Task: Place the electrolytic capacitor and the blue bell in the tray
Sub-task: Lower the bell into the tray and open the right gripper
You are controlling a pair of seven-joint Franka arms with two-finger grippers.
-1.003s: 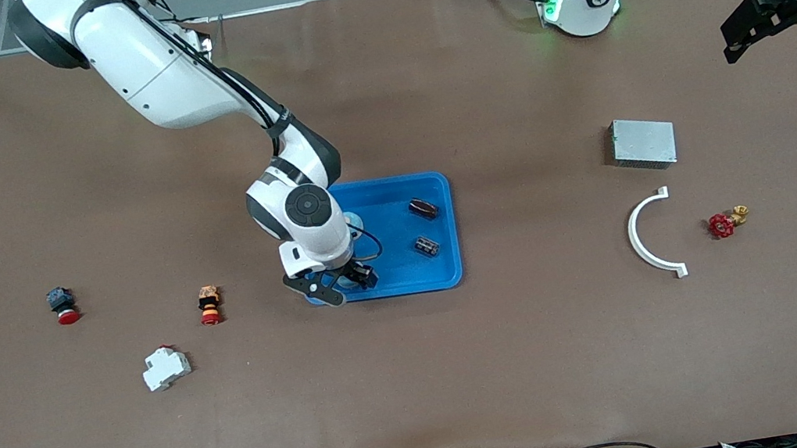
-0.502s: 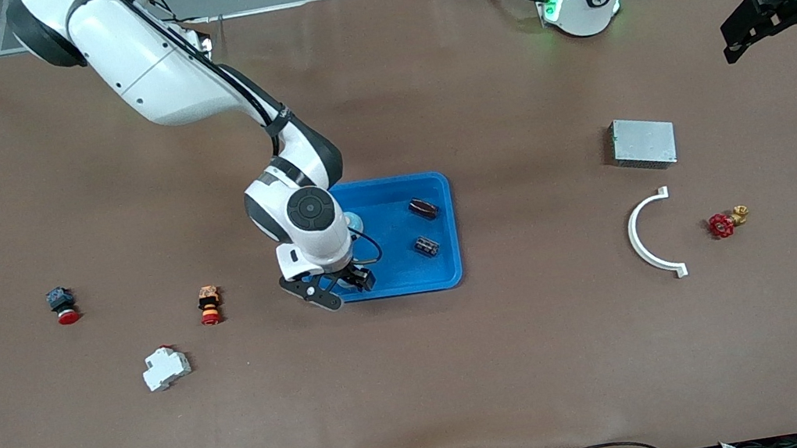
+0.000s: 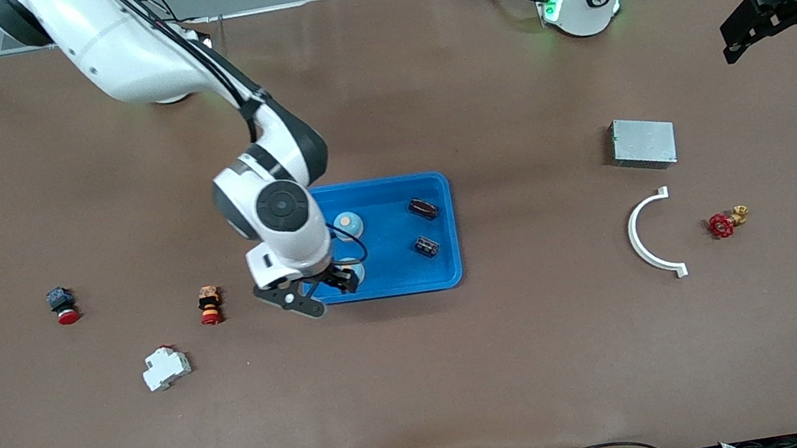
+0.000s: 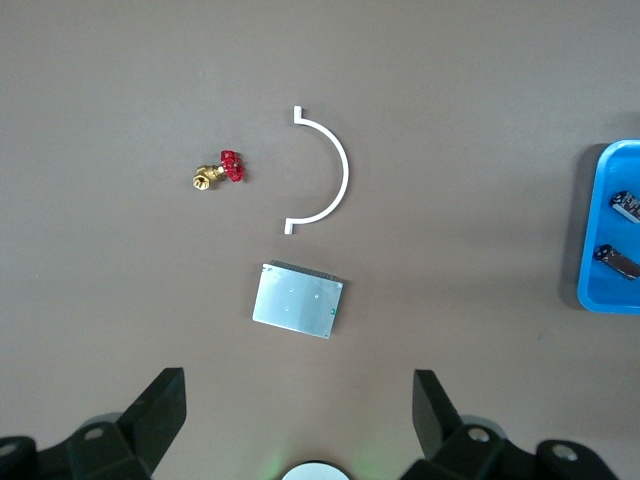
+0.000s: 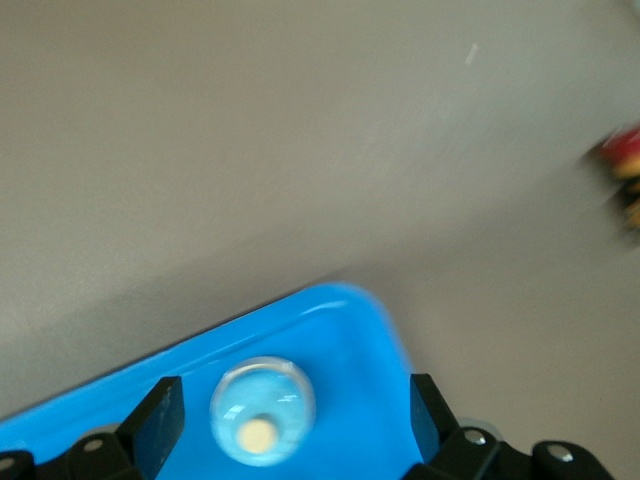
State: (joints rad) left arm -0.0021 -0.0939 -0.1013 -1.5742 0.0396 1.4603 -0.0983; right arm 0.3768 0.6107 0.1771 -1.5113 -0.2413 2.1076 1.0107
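Evidently both kinds of part lay in the tray, and my right gripper was empty.

I had the right gripper (image 3: 322,291) hanging over the tray (image 3: 408,286) corner nearest the front camera at the right arm's end, fingers spread wide with nothing between them. A blue bell (image 5: 262,410) sat upright on the tray floor below it, which I judged a finished release. A second bell (image 3: 347,224) and two dark capacitors (image 3: 423,208) rested farther in, all apart. The left gripper (image 4: 297,420) waited with fingers spread above the grey box (image 3: 643,142). The white arc (image 3: 641,235), red valve (image 3: 721,225), two push buttons (image 3: 209,304) and breaker (image 3: 165,367) lay well apart from the tray, obstructing nothing.
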